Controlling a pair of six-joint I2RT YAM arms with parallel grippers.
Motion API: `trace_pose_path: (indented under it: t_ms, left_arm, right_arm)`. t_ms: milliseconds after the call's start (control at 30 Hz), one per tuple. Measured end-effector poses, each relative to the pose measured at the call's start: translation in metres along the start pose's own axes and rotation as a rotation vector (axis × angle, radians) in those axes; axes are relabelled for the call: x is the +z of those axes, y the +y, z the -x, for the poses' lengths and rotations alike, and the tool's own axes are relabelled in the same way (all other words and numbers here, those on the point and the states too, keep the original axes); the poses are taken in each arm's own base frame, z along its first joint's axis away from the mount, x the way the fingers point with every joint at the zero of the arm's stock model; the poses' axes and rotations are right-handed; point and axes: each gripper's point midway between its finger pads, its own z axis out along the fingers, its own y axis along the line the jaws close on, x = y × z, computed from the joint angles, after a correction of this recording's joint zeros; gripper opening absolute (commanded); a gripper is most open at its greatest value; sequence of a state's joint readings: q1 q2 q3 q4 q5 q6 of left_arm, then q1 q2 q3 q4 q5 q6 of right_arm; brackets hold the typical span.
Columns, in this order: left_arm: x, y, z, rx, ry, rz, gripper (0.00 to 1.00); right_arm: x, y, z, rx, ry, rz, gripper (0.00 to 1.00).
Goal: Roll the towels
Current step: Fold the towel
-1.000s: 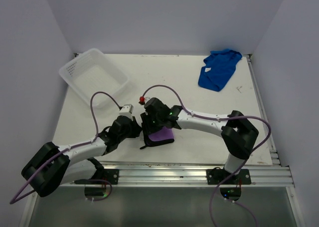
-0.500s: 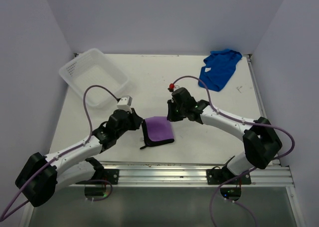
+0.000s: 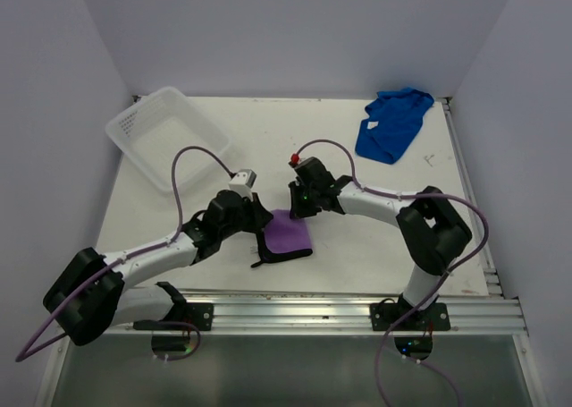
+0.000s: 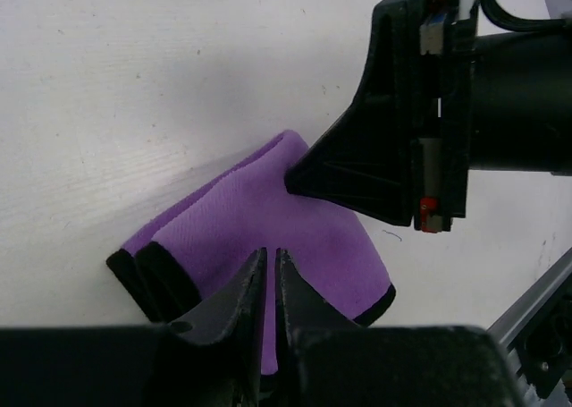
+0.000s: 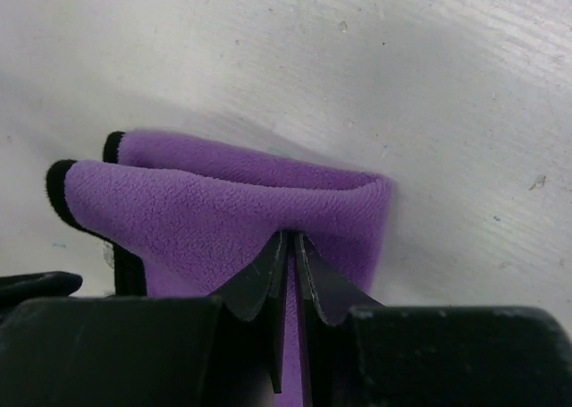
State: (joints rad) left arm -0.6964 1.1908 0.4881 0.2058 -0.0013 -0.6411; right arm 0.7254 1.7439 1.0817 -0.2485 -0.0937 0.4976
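The purple towel (image 3: 288, 234) lies folded on the table near the front, its black-edged layers stacked at its left side. It shows in the left wrist view (image 4: 295, 215) and the right wrist view (image 5: 223, 201). My left gripper (image 3: 262, 227) is shut, its tips (image 4: 270, 255) over the towel's far-left part. My right gripper (image 3: 296, 209) is shut, its tips (image 5: 288, 238) pressed against the towel's folded far edge; it also shows in the left wrist view (image 4: 295, 179). The royal blue towel (image 3: 391, 123) lies crumpled at the back right, away from both grippers.
A white plastic basket (image 3: 167, 137) stands tilted at the back left. The metal rail (image 3: 340, 310) runs along the table's front edge just behind the arm bases. White walls close in the table on three sides.
The right gripper swung right and back, and down to the towel's far edge. The left gripper moved right, up to the towel's left side. The towel lies flatter.
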Motion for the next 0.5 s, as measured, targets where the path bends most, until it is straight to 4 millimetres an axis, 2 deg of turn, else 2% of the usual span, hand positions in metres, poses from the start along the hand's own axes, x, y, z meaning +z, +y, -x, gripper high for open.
trace_pose_path:
  t_ms: [167,500]
  left_arm:
    - [0.005,0.005,-0.009,0.002,0.018,0.006,0.11]
    - [0.02,0.051,-0.056,0.042,0.136,0.155,0.07]
  right_arm:
    - [0.018,-0.007,-0.01,0.004,0.034,-0.015,0.11]
    - [0.027,-0.009,-0.007,0.004,0.039,-0.007,0.13]
